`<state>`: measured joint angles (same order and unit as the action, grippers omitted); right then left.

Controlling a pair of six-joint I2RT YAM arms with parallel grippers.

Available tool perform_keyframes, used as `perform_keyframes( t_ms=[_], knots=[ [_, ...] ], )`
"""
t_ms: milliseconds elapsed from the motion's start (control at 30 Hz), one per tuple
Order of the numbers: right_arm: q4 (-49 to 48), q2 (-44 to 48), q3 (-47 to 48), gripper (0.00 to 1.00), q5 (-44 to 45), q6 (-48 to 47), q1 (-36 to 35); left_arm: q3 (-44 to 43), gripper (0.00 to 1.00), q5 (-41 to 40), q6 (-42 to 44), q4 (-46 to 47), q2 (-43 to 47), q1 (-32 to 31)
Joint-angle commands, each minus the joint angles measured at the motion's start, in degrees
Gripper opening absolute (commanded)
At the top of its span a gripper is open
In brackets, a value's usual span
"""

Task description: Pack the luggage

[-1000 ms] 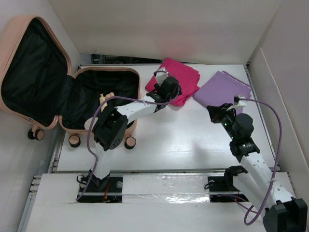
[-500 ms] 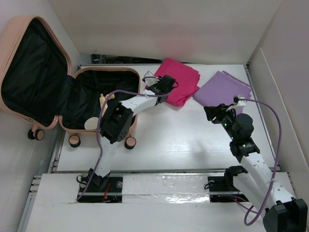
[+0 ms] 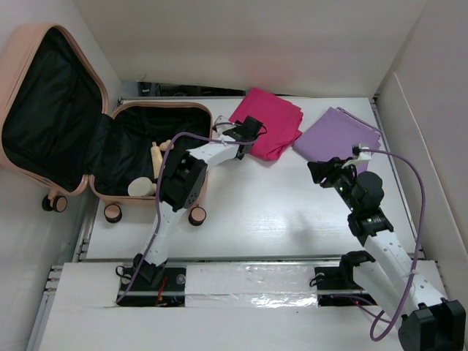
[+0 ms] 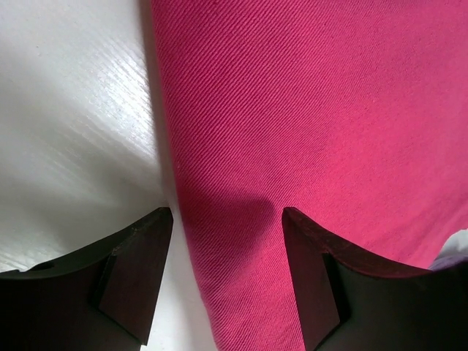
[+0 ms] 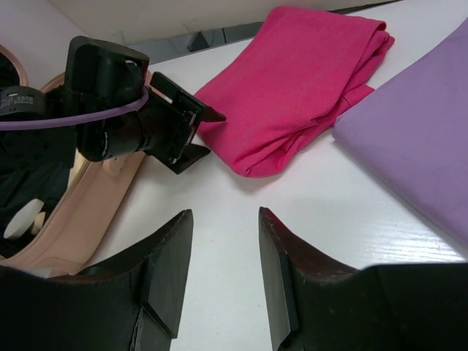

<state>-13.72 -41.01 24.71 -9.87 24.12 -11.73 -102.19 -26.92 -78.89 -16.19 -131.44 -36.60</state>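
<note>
Left gripper (image 3: pixel 249 132) (image 5: pixel 209 132) has its jaws apart and hangs low at the left edge of the pink cloth (image 3: pixel 272 123) (image 4: pixel 329 110). One finger (image 4: pixel 135 263) is over the bare table (image 3: pixel 256 212) and the other over the fabric, with nothing clamped between them. That folded cloth lies at the far middle of the table, and a folded purple cloth (image 3: pixel 336 135) (image 5: pixel 417 146) lies just beside it on the right.

Right gripper (image 3: pixel 322 172) (image 5: pixel 223 245) is only partly open and empty. It hovers over bare table near the purple cloth's near corner and points toward the left arm.

At the table's far left corner, just beside the left arm, the luggage (image 3: pixel 162 107) lies open. Its base is flat on the table and its lid is swung out to the left, tilted up by the wall, with the black lining showing. Its long axis runs near to far, with the wheels (image 3: pixel 113 213) at the end toward the arms. A few pale items (image 3: pixel 139 188) sit in the base.
</note>
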Motion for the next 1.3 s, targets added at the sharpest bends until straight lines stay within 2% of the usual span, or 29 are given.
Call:
perform_keyframes(
  t_ms=[0,100,200,233,300,333,400,467,500,667,767,800,900,933,1000,1067,1100,1133,1233,1267],
  knots=[
    [-1.58,-0.03,2.1,0.47,-1.99,-1.0,-0.4,-2.48,0.6,1.16,-2.59,-3.85,-2.94,0.56],
    [-1.84,-0.12,2.1,0.46,-2.08,-0.83,-0.4,-2.93,0.53,2.83,-2.41,-2.54,-4.44,1.09],
    [-1.14,1.11,2.01,0.46,-1.04,-1.0,-0.4,-4.94,0.41,0.91,-1.97,-2.36,-5.58,0.48],
    [-1.14,1.72,1.92,0.46,-0.77,-1.0,-0.4,-4.77,0.33,0.9,-1.71,-1.23,-5.32,0.48],
    [-1.14,2.08,1.83,0.46,-0.5,-0.92,-0.4,-1.28,0.23,1.77,-0.13,2.89,-4.28,0.48],
    [-1.05,2.17,1.83,0.45,-0.5,-1.0,-0.4,0.4,0.11,2.56,1.62,9.0,-3.57,1.17],
    [-1.14,1.99,1.75,0.45,-0.24,-1.0,-0.4,4.35,0.0,4.84,6.45,14.75,-1.82,1.7],
    [-1.31,1.82,1.83,0.44,-0.5,-0.92,-0.4,5.07,0.0,5.56,9.88,20.21,-1.02,2.32],
    [-1.14,2.08,2.01,0.44,-0.68,-1.09,-0.4,4.12,0.0,5.65,14.86,21.1,-0.67,2.32],
    [-0.96,2.61,1.75,0.44,-0.06,-1.0,-0.4,-1.16,0.0,6.17,27.54,23.12,2.14,4.07],
    [-0.96,2.52,1.66,0.43,0.29,-1.0,-0.4,-5.37,0.0,9.94,35.98,24.01,5.13,4.7],
    [-1.22,2.34,1.57,0.43,0.38,-0.92,-0.4,-7.13,0.0,12.22,38.0,23.22,6.01,5.3],
    [-1.23,2.08,1.83,0.44,-0.06,-1.0,-0.4,-19.57,0.0,17.74,46.52,16.55,6.54,6.45],
    [-0.88,2.25,1.83,0.44,0.46,-1.09,-0.4,-22.41,0.0,18.65,47.94,9.23,6.46,7.15],
    [-1.22,2.34,1.48,0.44,1.51,-1.0,-0.4,-25.85,0.0,20.93,53.73,2.69,8.11,7.77],
    [-1.31,2.17,1.57,0.44,1.08,-1.0,-0.4,-22.98,0.0,20.68,56.02,1.6,11.71,8.65],
    [-1.31,2.34,1.66,0.44,0.73,-1.0,-0.4,-20.44,0.0,20.24,56.74,1.94,17.04,9.78],
    [-1.14,2.43,1.66,0.44,0.9,-1.09,-0.4,-13.37,0.0,20.24,57.09,4.04,19.96,11.79],
    [-1.57,2.26,1.4,0.44,1.35,-1.0,-0.4,-0.78,0.0,22.43,56.13,6.86,30.43,16.63],
    [-1.4,2.17,1.57,0.44,1.08,-1.18,-0.4,2.06,0.0,23.13,55.87,7.48,32.54,20.3]
  ],
)
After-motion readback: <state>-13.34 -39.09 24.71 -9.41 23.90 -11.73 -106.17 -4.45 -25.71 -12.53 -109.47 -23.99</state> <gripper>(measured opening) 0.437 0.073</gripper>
